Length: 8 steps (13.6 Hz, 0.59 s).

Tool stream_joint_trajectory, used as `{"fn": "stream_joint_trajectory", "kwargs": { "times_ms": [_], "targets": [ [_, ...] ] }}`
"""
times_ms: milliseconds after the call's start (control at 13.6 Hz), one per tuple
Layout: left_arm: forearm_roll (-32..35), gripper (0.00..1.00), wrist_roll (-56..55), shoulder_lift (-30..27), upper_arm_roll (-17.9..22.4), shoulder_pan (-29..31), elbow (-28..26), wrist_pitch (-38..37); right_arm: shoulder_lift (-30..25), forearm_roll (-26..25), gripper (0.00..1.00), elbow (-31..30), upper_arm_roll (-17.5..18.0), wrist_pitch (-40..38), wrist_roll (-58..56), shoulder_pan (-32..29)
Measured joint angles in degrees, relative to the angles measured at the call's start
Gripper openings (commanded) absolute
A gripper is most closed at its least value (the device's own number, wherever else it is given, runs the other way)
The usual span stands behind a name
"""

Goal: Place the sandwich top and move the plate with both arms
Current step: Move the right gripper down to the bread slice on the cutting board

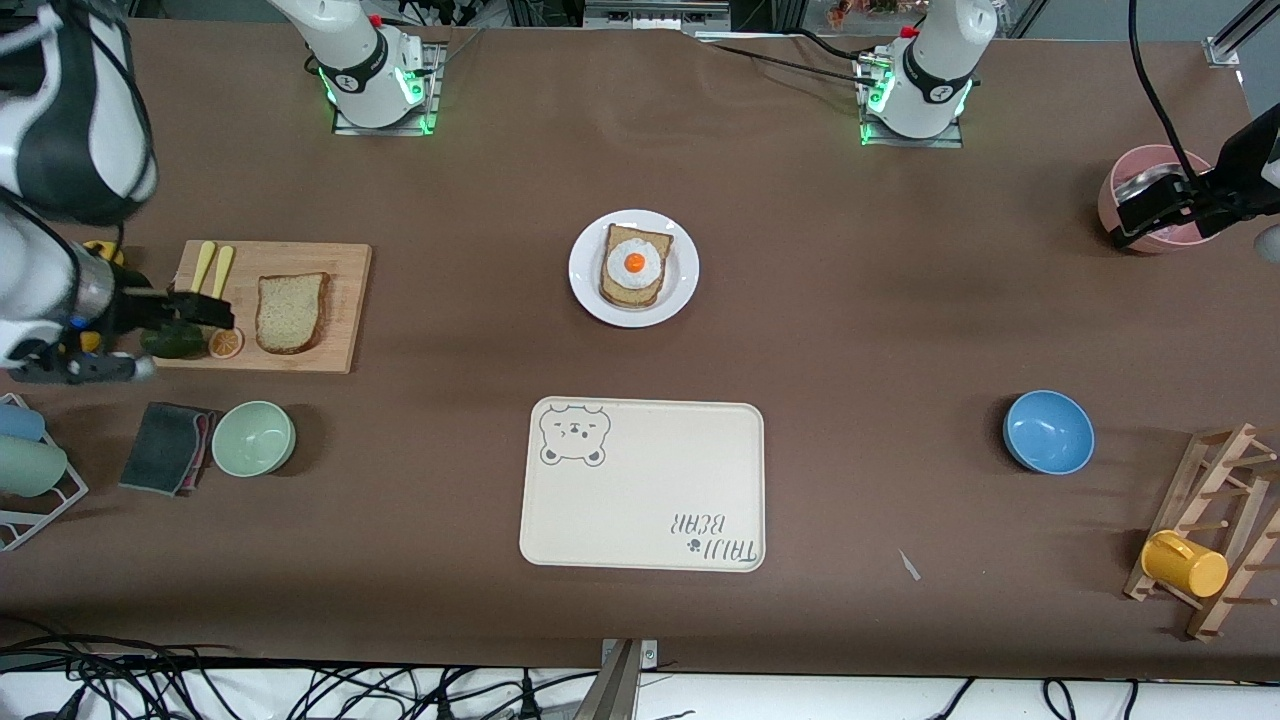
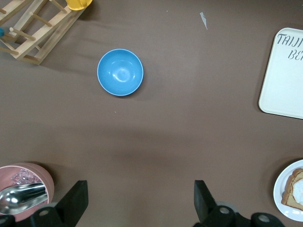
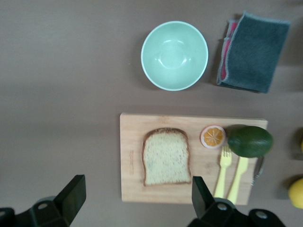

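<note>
Front view: the plate (image 1: 683,292) sits mid-table between the arm bases and the cream tray (image 1: 645,500), carrying egg-topped bread (image 1: 634,265). The sandwich top (image 1: 291,312) lies on the wooden board (image 1: 330,262) toward the right arm's end. The right gripper (image 1: 195,310) hangs over that board's outer end; the left gripper (image 1: 1150,210) hangs over the pink cup (image 1: 1130,165).

Left wrist view: the left gripper (image 2: 141,198) is released, fingers wide apart above bare table, the blue bowl (image 2: 120,72) nearby.

Right wrist view: the right gripper (image 3: 137,196) is released too, empty, over the board's edge beside the sandwich top (image 3: 166,156).
</note>
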Motion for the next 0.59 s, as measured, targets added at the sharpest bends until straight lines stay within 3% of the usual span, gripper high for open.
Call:
{"fn": "stream_joint_trajectory", "kwargs": {
  "times_ms": [147,442,589],
  "targets": [
    [0.0,0.99,0.0,0.3,0.0,0.0,0.0,0.0,2.5,-1.6,0.99,-3.4,0.1,4.5,4.2,0.4],
    [0.0,0.99,0.0,1.0,0.0,0.0,0.0,0.0,3.8,-10.7,0.98,-14.1,0.2,15.9,15.2,3.1],
    [0.0,0.99,0.0,1.2,0.0,0.0,0.0,0.0,4.7,-12.9,0.98,-17.9,0.3,19.5,20.0,3.9]
  ]
}}
